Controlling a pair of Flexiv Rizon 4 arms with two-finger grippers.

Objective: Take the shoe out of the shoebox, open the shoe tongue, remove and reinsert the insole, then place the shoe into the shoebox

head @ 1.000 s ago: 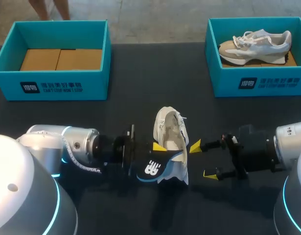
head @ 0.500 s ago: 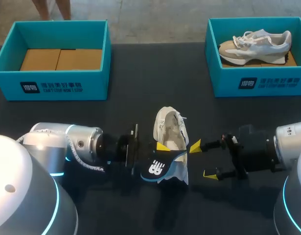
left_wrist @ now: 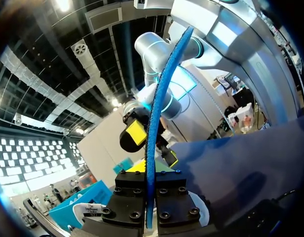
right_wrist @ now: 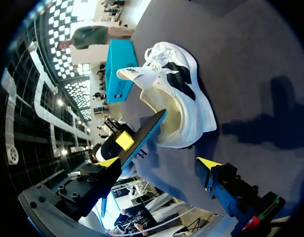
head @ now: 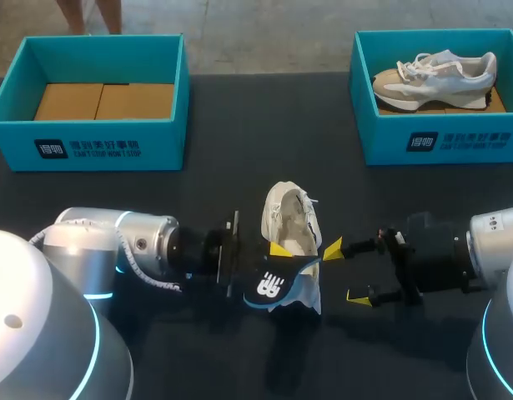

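The left jaws pinch the dark, blue-edged insole (head: 271,286) by one end, its other end at the heel opening of the white shoe (head: 288,218); the right jaws gape wide, empty, just beside that shoe, which lies on the dark counter (head: 264,125)

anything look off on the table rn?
Nothing spilled or damaged. One oddity: the insole is not seated. The left gripper clamps it at a tilt, with its tip at the opening of the white shoe on the table. The right gripper stands open beside that shoe.
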